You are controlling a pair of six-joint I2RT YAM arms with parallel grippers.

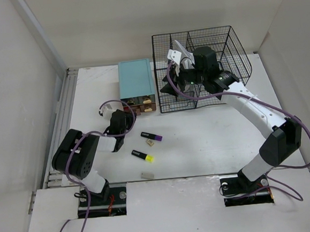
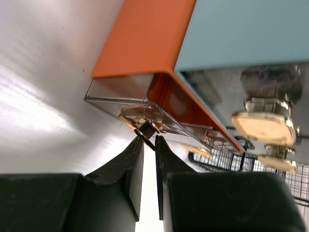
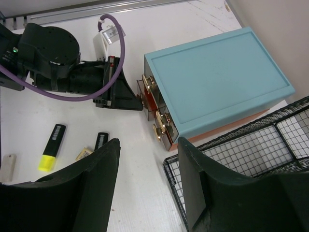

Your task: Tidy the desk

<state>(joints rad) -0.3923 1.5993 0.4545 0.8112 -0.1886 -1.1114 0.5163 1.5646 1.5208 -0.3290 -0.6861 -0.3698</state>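
Beneath both arms, the white desk (image 1: pixel 216 138) fills the view, metal rail along its left edge. Teal drawer box (image 1: pixel 136 80) toward the back. Left gripper (image 2: pixel 148 142) pinched tight on the gold ring pull (image 2: pixel 137 123) of its orange drawer (image 2: pixel 140 38). Right gripper (image 3: pixel 147 150) spread wide above the black wire-mesh rack (image 1: pixel 229 40). Purple highlighter (image 1: pixel 151 135) and yellow highlighter (image 1: pixel 142 156) lie mid-desk.

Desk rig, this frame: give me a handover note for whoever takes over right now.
Left gripper: shut on the ring handle of a drawer in the teal drawer box; drawer at most slightly out.
Right gripper: open, empty, above the wire rack.
Loose on the desk: purple highlighter, yellow highlighter, tan piece, white eraser.
Done: handle gripped. Left: open drawer, stow the four items.
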